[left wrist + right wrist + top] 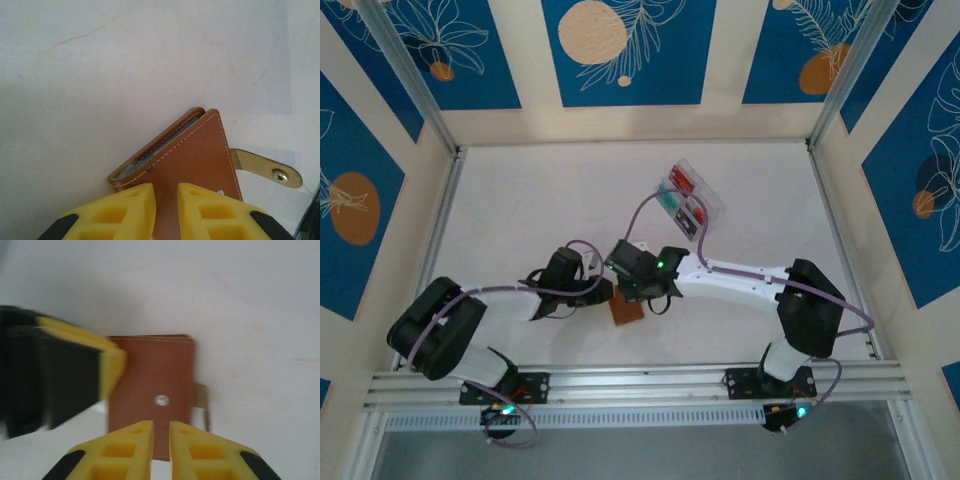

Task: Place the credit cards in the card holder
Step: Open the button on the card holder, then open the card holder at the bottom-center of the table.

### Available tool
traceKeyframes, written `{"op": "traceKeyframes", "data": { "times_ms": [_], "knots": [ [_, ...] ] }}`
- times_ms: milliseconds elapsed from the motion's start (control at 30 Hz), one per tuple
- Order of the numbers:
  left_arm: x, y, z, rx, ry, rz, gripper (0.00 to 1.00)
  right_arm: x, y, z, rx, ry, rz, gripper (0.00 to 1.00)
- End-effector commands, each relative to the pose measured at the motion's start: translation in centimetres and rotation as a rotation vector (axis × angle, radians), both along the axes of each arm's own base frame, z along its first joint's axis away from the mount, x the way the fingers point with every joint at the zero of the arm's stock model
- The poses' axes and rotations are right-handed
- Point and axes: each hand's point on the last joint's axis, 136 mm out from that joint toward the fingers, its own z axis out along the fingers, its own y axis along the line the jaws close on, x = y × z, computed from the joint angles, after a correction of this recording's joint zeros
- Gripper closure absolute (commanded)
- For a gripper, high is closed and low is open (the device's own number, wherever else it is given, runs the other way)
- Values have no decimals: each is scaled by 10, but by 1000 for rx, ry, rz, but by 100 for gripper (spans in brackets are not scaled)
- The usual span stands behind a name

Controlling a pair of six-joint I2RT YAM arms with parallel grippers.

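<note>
- Near the middle of the table's [520,200] near edge: brown wallet [627,311], lying flat, clear of the edge itself.
- Left wrist view: wallet [195,160] slightly agape, grey-blue lining showing at the fold, snap tab [265,170] sticking out to the side.
- Left tool [166,192]: pads almost together with a slim gap, tips over one wallet corner. Can't tell if it grips.
- Right tool [161,427]: pads almost together, over the wallet's [150,375] near edge, with brown showing in the gap. Grip unclear.
- Both tools [625,290] meet at the wallet from opposite sides.
- Toward the far right of the table, well apart from the wallet: clear tray [715,205] holding the cards [680,183], red, teal and dark.
</note>
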Motion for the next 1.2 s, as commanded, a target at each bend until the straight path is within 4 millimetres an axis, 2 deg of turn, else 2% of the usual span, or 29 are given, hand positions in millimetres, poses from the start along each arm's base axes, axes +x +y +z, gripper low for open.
{"op": "traceKeyframes", "data": {
  "times_ms": [0, 100, 167, 233, 333, 467, 600, 733, 900, 1067, 1167],
  "knots": [
    [-35, 19, -41, 120, 136, -18, 78, -15, 35, 6, 178, 115, 79, 90],
    [-35, 18, -42, 116, 140, -19, 79, -13, 37, -13, 205, 187, 55, 94],
    [-36, 17, -43, 115, 141, -22, 80, -8, 27, -29, 191, 203, 14, 94],
    [-36, 18, -43, 119, 140, -21, 80, -3, 16, -44, 196, 234, -27, 86],
    [-37, 18, -44, 124, 141, -23, 80, 3, -4, -62, 170, 256, -87, 82],
    [-37, 20, -45, 131, 142, -20, 80, 7, -24, -76, 157, 279, -132, 75],
    [-39, 22, -49, 141, 148, -18, 80, 7, -23, -80, 182, 301, -121, 69],
    [-40, 23, -53, 145, 156, -17, 81, 4, -9, -78, 250, 325, -79, 64],
    [-42, 24, -58, 151, 169, -12, 82, 2, -2, -80, 283, 353, -61, 62],
    [-46, 27, -64, 163, 179, -7, 83, 4, -5, -81, 285, 360, -71, 62],
    [-48, 29, -68, 171, 184, -6, 83, 3, -1, -75, 320, 364, -58, 63]
  ]
}}
